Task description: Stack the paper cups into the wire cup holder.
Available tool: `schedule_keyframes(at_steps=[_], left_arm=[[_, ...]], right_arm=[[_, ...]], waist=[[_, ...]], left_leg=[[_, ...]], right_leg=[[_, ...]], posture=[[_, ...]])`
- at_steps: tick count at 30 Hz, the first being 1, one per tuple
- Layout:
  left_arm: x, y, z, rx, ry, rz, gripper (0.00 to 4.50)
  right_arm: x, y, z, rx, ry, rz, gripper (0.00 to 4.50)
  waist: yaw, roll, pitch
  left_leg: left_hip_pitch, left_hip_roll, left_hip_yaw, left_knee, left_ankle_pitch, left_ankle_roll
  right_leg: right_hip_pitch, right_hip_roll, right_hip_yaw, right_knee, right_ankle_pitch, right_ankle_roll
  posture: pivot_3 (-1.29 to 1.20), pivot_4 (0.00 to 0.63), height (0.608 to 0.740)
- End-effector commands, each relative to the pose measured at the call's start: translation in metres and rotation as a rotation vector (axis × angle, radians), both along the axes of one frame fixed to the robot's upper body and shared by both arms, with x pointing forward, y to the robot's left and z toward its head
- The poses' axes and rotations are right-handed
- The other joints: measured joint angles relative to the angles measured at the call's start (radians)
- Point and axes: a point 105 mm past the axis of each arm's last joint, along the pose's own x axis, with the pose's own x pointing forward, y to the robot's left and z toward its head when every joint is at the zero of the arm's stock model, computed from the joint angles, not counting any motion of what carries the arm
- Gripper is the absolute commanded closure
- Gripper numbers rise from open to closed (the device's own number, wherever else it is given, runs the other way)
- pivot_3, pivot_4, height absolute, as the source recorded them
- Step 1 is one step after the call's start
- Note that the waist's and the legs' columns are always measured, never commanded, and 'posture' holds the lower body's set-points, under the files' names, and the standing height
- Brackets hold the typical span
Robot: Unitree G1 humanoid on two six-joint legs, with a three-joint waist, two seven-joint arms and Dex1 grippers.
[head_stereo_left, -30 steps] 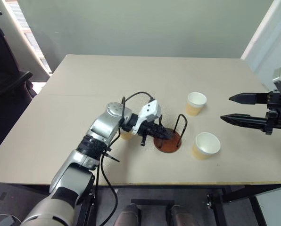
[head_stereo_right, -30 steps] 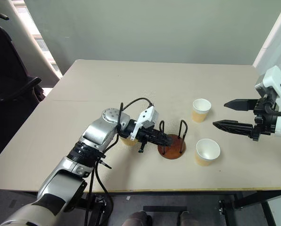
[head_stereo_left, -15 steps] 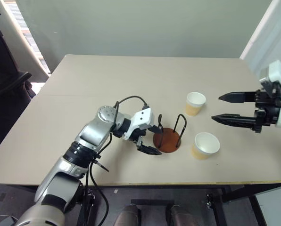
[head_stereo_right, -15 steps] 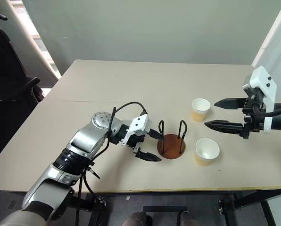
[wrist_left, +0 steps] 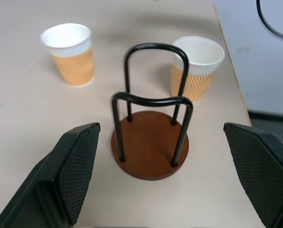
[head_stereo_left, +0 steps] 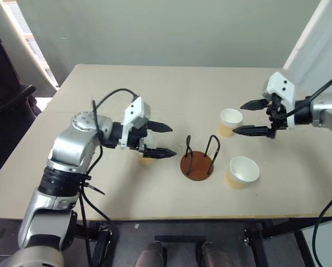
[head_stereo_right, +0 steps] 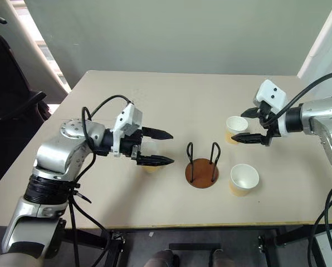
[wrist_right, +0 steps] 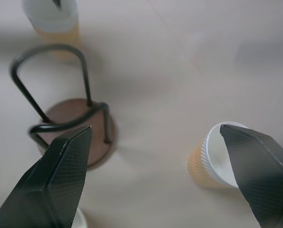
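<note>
The wire cup holder (head_stereo_left: 198, 164), a reddish-brown disc with two black wire arches, stands empty mid-table. One paper cup (head_stereo_left: 146, 160) sits left of it, partly hidden under my left gripper (head_stereo_left: 171, 141), which hovers open above that cup and points at the holder (wrist_left: 151, 154). Two more paper cups stand right of the holder, one farther back (head_stereo_left: 230, 121) and one nearer the front (head_stereo_left: 243, 171). My right gripper (head_stereo_left: 238, 118) hangs open over the far cup, holding nothing. In the right wrist view a cup (wrist_right: 217, 156) lies below the spread fingers (wrist_right: 61, 166).
The beige table (head_stereo_left: 127, 89) has bare room at the back and left. Its front edge (head_stereo_left: 166, 216) runs close below the holder and the near cup. A dark chair (head_stereo_left: 4, 94) stands off the table's left side.
My left gripper opened and drew back left and up, away from the holder. My right gripper swung in leftward to the far cup. Cups and holder kept their places.
</note>
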Motion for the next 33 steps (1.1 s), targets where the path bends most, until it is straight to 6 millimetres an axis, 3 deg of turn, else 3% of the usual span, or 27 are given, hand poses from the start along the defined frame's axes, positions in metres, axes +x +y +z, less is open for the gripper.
schedule_keyframes(at_steps=[1,7,19,23,27,33], left_arm=[[-0.003,0.019,0.032,-0.055,-0.057,0.041,0.00],[0.000,0.031,0.033,-0.008,-0.089,0.085,0.00],[-0.003,0.025,0.030,-0.012,-0.090,0.082,0.00],[-0.005,0.021,0.029,-0.018,-0.087,0.072,0.00],[-0.005,0.020,0.028,-0.016,-0.088,0.070,0.00],[-0.009,0.022,0.026,0.007,-0.091,0.040,0.00]], right_arm=[[0.019,-0.008,-0.006,-0.134,-0.043,-0.006,0.03],[0.042,-0.009,-0.017,-0.237,-0.037,0.006,0.03],[0.067,-0.001,-0.043,-0.377,-0.002,0.039,0.03],[0.072,-0.001,-0.050,-0.412,-0.004,0.033,0.89],[0.073,0.003,-0.050,-0.409,-0.004,0.043,2.26],[0.058,0.013,-0.029,-0.307,0.013,0.134,4.41]], waist=[[-0.007,0.000,0.000],[-0.008,0.001,0.000],[-0.010,0.001,0.000],[-0.010,0.001,0.000],[-0.010,0.001,0.000],[-0.010,0.001,0.000]], left_leg=[[0.000,0.000,0.000,0.000,0.000,0.000],[-0.001,0.000,0.000,-0.002,0.000,0.000],[-0.001,0.000,-0.001,-0.009,0.004,-0.007],[-0.001,0.000,-0.001,-0.016,0.007,-0.012],[-0.001,0.001,-0.001,-0.018,0.007,-0.013],[-0.001,0.001,-0.001,-0.018,0.008,-0.014]], right_leg=[[0.000,0.000,0.000,0.000,0.000,0.000],[-0.002,0.000,0.000,0.000,0.000,-0.002],[-0.006,0.000,0.000,0.000,0.000,-0.005],[-0.008,-0.001,0.000,0.000,0.000,-0.008],[-0.009,0.000,-0.002,0.001,-0.001,-0.010],[-0.009,0.000,-0.002,0.000,-0.001,-0.010]], posture=[[0.00,0.150,0.740],[0.00,0.150,0.740],[0.00,0.150,0.740],[0.00,0.150,0.740],[0.00,0.150,0.740],[0.00,0.150,0.740]])
